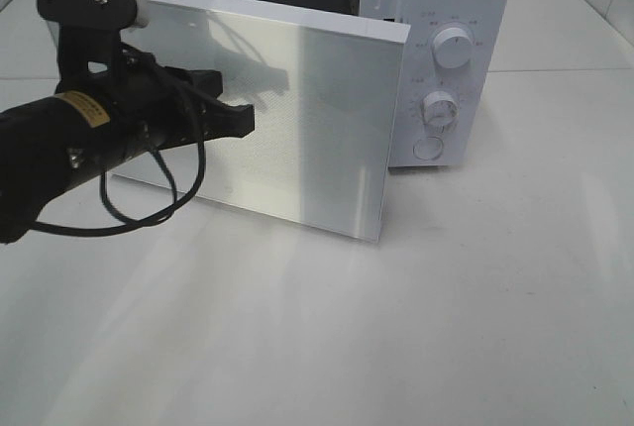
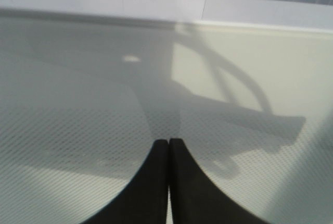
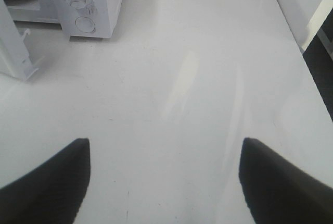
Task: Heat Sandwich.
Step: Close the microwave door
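White microwave door (image 1: 317,129) ajar, left gripper (image 1: 244,119) closed

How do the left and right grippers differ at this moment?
The left gripper is shut tight; the right gripper stands wide open. The left gripper is close to the microwave door; the right gripper is over the table. Both are black and hold nothing.

One microwave (image 1: 456,10) is counted on one tabletop (image 1: 446,297), and one door (image 1: 297,119) is counted at the microwave's front. Two knobs are counted on the microwave's panel, an upper knob (image 1: 453,48) and a lower knob (image 1: 439,109), with one round button (image 1: 427,148) beneath them. Two grippers are counted: the left gripper (image 1: 243,119) at the microwave's door and the right gripper (image 3: 165,143) apart from the microwave.
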Controlling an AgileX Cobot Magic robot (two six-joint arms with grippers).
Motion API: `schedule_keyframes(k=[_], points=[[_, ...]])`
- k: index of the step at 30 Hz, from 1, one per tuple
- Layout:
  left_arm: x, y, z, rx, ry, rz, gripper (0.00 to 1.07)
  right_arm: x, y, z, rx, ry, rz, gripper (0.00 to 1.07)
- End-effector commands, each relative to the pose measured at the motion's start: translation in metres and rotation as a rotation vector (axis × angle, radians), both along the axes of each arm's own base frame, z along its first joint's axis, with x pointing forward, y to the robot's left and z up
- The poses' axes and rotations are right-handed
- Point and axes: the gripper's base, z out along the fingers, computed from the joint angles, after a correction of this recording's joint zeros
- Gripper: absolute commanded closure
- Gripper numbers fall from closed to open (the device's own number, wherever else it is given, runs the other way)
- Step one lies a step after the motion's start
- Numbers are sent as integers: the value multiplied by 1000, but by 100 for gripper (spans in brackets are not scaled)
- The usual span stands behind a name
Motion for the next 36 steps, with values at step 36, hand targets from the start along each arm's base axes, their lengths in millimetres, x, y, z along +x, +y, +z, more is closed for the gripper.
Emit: schedule_keyframes(k=[36], points=[[80, -79, 5, 4, -3, 36, 106, -3, 0, 0, -7, -31, 0, 31]])
